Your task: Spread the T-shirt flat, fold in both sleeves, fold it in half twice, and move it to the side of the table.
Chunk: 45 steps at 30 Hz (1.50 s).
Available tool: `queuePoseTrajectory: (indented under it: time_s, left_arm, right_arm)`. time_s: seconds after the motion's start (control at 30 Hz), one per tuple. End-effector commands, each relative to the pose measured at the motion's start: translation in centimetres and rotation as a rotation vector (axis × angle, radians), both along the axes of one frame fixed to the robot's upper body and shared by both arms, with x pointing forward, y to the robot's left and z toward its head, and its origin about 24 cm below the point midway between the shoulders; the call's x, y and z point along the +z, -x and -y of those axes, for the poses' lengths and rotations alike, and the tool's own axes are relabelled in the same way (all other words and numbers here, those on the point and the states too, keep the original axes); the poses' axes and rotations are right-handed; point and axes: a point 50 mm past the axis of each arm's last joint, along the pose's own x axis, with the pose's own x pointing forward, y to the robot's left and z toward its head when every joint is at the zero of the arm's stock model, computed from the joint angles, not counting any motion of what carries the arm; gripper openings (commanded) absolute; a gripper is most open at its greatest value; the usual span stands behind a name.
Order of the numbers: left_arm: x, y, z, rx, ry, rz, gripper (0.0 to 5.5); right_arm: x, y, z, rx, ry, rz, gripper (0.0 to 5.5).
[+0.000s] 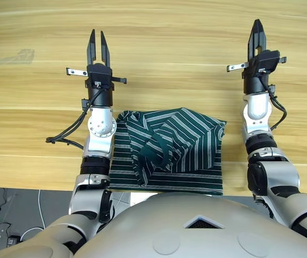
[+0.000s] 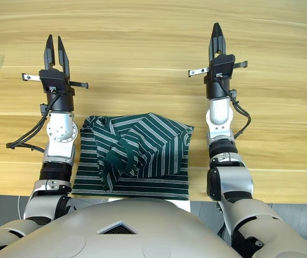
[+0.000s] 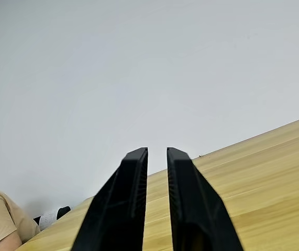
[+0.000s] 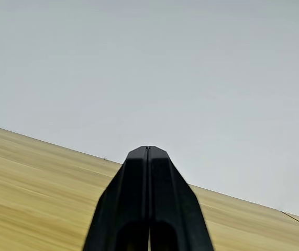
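A dark green T-shirt (image 1: pixel 169 150) with thin white stripes lies crumpled in a rough square at the table's near edge, between my two arms. My left gripper (image 1: pixel 98 38) points away over bare wood beyond the shirt's left side, its fingers a little apart and holding nothing. In the left wrist view the left gripper (image 3: pixel 157 152) shows a narrow gap between its fingers. My right gripper (image 1: pixel 257 27) is held past the shirt's right side, shut and empty. In the right wrist view the right gripper (image 4: pixel 147 148) has its fingers pressed together.
The light wooden table (image 1: pixel 169 64) stretches wide beyond and to both sides of the shirt. Black cables (image 1: pixel 64 137) loop beside my left forearm. A pale wall (image 3: pixel 139 63) rises behind the table's far edge.
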Motion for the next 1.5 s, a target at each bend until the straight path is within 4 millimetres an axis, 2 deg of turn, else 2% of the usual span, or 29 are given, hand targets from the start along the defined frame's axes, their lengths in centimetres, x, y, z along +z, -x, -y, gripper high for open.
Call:
queuePoseTrajectory:
  time_s: [0.03,0.13,0.17,0.8,0.9,1.03,1.13,1.27,1.33,1.4,1.5]
  left_arm:
    - [0.0,-0.2,-0.5,0.030,0.010,-0.012,0.71]
    - [0.0,-0.1,-0.5,0.031,0.017,-0.008,0.71]
    - [0.0,-0.1,-0.5,0.028,0.029,-0.009,0.90]
    - [0.0,-0.2,-0.6,0.033,0.041,-0.007,3.79]
    - [0.0,-0.3,-0.3,0.018,0.030,-0.004,3.81]
    - [0.2,-0.5,0.2,0.035,0.030,0.018,3.81]
    - [0.6,-0.7,0.9,0.037,0.045,0.029,3.81]
    - [1.0,-0.2,1.8,0.036,0.060,0.040,3.81]
    - [1.1,-0.1,2.2,0.034,0.063,0.039,3.81]
    - [1.1,0.0,2.3,0.037,0.066,0.035,3.81]
    - [1.1,-0.1,2.4,0.043,0.066,0.024,3.81]
  right_arm:
    - [0.1,-0.3,0.1,-0.013,0.007,-0.003,0.00]
    - [0.1,-0.3,0.0,-0.007,0.006,-0.006,0.00]
    - [0.1,-0.3,0.0,0.001,0.002,-0.009,0.00]
    - [-0.1,-0.3,-0.1,0.015,0.009,-0.021,3.32]
    - [-0.1,-0.3,-0.3,0.038,0.003,-0.026,3.86]
    - [0.3,0.0,0.3,0.082,0.006,-0.016,3.86]
    - [1.7,2.9,0.2,0.321,0.053,0.003,3.86]
    - [3.3,9.4,-0.2,0.747,0.285,-0.164,3.86]
    - [3.1,12.0,-1.0,0.884,0.349,-0.251,3.86]
    - [1.8,14.3,-1.6,1.015,0.476,-0.353,3.86]
    - [0.8,16.3,-2.2,1.127,0.577,-0.452,3.86]
